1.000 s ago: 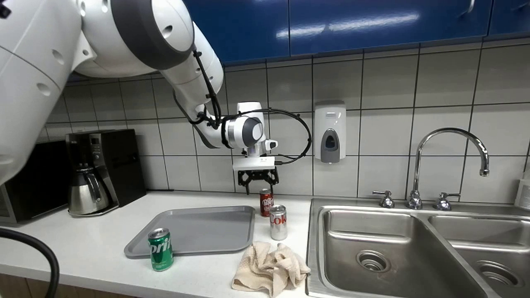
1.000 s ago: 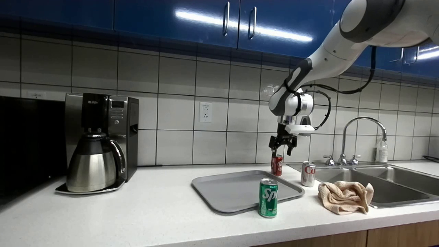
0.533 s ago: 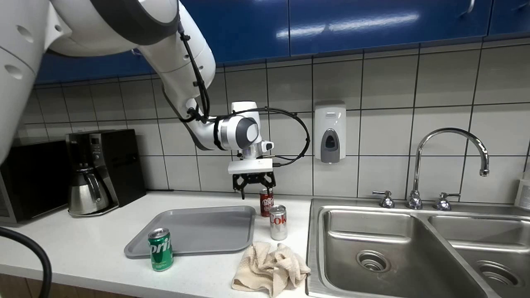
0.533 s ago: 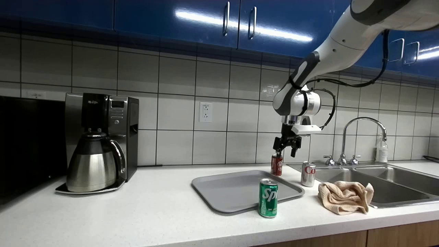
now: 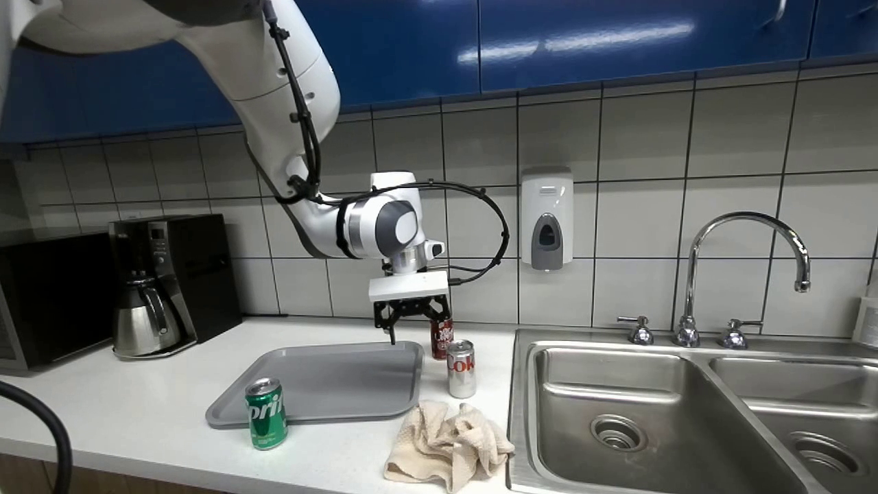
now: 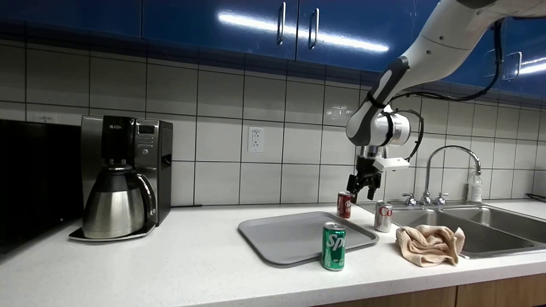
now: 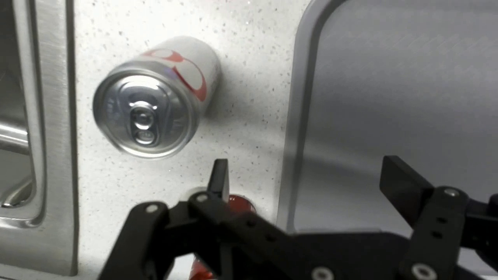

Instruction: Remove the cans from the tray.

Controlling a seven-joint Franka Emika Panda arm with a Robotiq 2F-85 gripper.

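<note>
The grey tray point(image 5: 336, 381) lies on the counter, and nothing lies on it in both exterior views point(image 6: 290, 238). The green can point(image 5: 267, 415) stands upright on the counter by the tray's front edge point(image 6: 333, 247); it is out of the wrist view. The dark red can point(image 5: 441, 339) and the silver-white can point(image 5: 461, 370) stand upright beside the tray, on the sink side. In the wrist view the silver-white can point(image 7: 155, 101) is whole; the dark red can point(image 7: 241, 204) is mostly hidden behind a finger. My gripper point(image 5: 416, 331) is open and empty, above the tray's back corner by these cans point(image 6: 362, 198).
A crumpled beige cloth point(image 5: 446, 446) lies in front of the silver-white can, next to the steel sink point(image 5: 519, 412). A faucet point(image 5: 688, 288) rises behind the sink. A coffee maker with a steel pot point(image 6: 115, 209) stands at the far end, near the tiled wall.
My open gripper has moved forward from the wall, away from above the dark red can. The cans, the tray and the cloth have not moved.
</note>
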